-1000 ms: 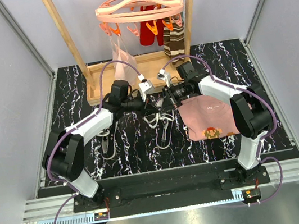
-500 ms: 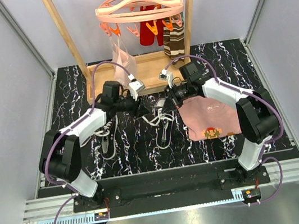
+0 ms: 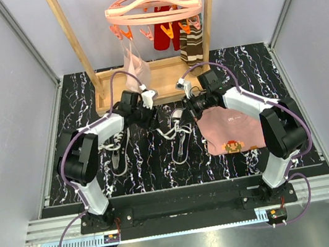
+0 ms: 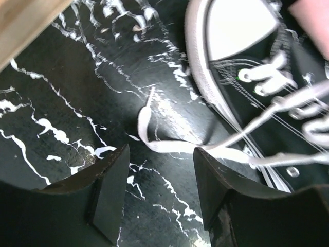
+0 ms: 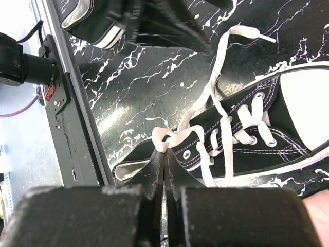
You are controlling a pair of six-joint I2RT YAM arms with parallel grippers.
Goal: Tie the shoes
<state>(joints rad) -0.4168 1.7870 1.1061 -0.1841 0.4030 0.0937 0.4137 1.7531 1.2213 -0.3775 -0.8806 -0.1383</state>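
Two black sneakers with white toe caps lie on the marbled table: the left shoe and the right shoe, whose loose white laces trail off it. My left gripper hovers left of the right shoe's toe. In the left wrist view it is open and empty, and a lace end lies on the table just ahead of it beside the toe cap. My right gripper is shut on a bunched lace at the right shoe's top eyelets.
A pink cloth with a pixel figure lies right of the shoes, under my right arm. A wooden rack base stands at the back, with a hanger of socks and clips above. Walls enclose the table.
My left gripper has drawn back to the left, away from the right gripper and the shoe's laces, and its elbow has swung inward. The right gripper has barely moved.
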